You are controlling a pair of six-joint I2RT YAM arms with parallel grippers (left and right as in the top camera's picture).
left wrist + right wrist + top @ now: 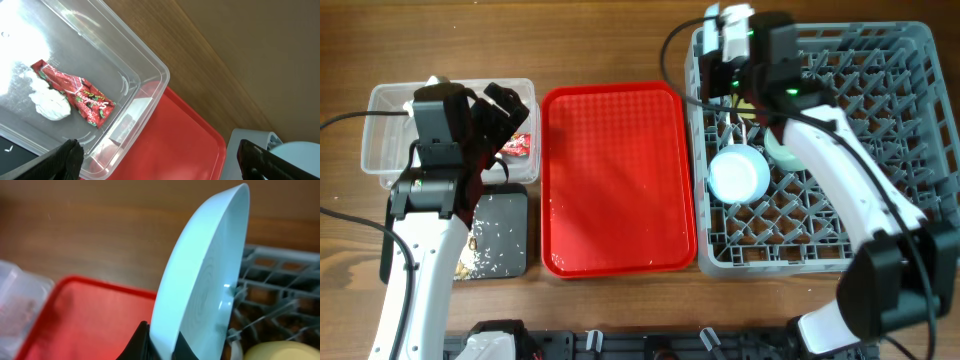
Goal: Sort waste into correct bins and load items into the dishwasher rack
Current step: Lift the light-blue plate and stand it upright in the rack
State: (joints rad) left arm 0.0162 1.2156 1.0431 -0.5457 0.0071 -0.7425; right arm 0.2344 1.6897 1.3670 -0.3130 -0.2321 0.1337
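- The right gripper (161,347) is clamped on the lower rim of the pale blue plate (205,275). One dark finger (139,341) is on the plate's back and the other on its hollow face.
- The plate stands on edge and rises above the fingers, leaning a little to the right, at the far-left corner of the dishwasher rack (910,60). Whether its rim rests on the rack cannot be told.
- To the right of these fingers, past the plate's face, rack pegs and grid bars crowd close. The small yellow cup (272,352) shows low down, just beside the plate.
- To the left of them lies the red tray (85,315), and beyond it a corner of the clear tub (15,287).
- Seen from overhead, the small pale blue bowl (738,173) sits in the rack on the robot's side of the right fingers. The mint-green bowl (783,150) is beside it, partly hidden under the right arm.
- The left gripper (159,152) is spread wide and holds nothing. Its fingers (65,160) hang over the tub's corner, where the tub meets the red tray.
- Inside the tub, the red-and-clear wrapper (75,92) and the white tissue (50,102) lie touching each other.
- Behind the left fingers, partly under the arm, the black tray (510,210) sits just beside the tub and holds food scraps (485,250).
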